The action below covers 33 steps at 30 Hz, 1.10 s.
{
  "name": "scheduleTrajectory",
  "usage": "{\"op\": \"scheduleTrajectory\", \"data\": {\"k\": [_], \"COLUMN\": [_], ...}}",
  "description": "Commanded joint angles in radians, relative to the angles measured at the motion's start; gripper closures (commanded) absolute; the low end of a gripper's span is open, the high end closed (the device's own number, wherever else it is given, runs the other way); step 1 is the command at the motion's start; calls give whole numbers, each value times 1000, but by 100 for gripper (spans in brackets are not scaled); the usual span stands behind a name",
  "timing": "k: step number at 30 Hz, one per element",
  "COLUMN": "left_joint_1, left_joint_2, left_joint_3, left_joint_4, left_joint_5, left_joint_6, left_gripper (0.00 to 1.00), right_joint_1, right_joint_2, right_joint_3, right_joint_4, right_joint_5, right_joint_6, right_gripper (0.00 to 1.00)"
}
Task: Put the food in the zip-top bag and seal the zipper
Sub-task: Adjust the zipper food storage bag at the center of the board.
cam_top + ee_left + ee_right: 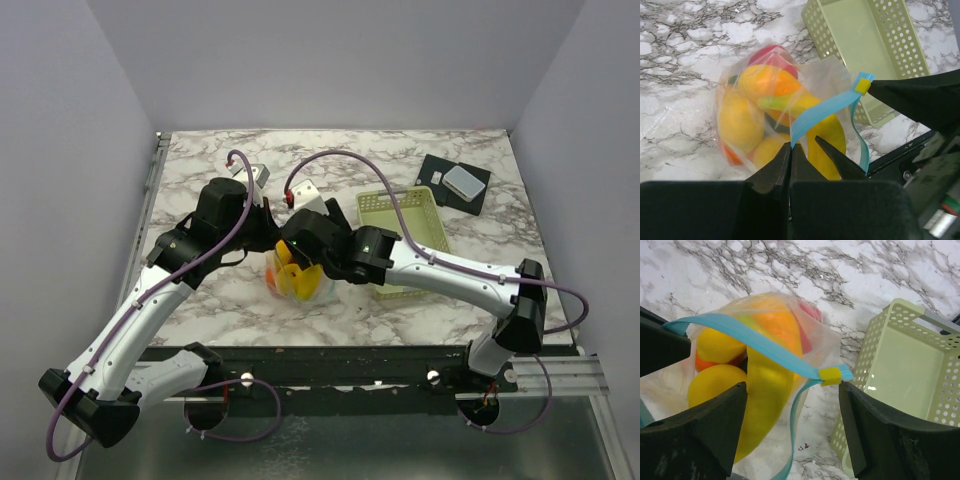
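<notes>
Pinching one end of the zipper [822, 106], the left gripper [790, 148] is clamped; the right gripper [792, 385] gapes beside the yellow slider [830, 374].

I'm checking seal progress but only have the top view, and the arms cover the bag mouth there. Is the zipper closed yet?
Observer: No. In the right wrist view the zipper's two strips split apart from the yellow slider, so the bag is unsealed.
Operator: Where does the slider sit?
Observer: At the end toward the basket, beside one finger of the open right end effector.
Operator: And the left arm?
Observer: The left end effector pinches the zipper's other end.
</notes>
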Motion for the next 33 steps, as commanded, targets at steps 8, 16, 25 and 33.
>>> {"op": "scheduleTrajectory", "data": {"k": [8,16,25,33], "left_joint_1": [-3,-3,-3,-3], "left_joint_2": [-4,4,7,7], "left_joint_3": [35,40,44,47], "left_joint_4": [16,16,17,16], "left_joint_5": [3,6,6,10], "left_joint_6": [0,0,-4,-7], "left_gripper": [100,100,100,100], "right_joint_1": [6,6,6,6], "right_joint_2": [-165,-208,-217,-189], "right_joint_3": [6,-67,-169,-220], "right_joint_4": [-64,-109,-87,-61], "right_joint_5": [-69,-181,-232,-227], "right_joint_6": [91,209,315,396], "right_gripper": [35,43,46,54]}}
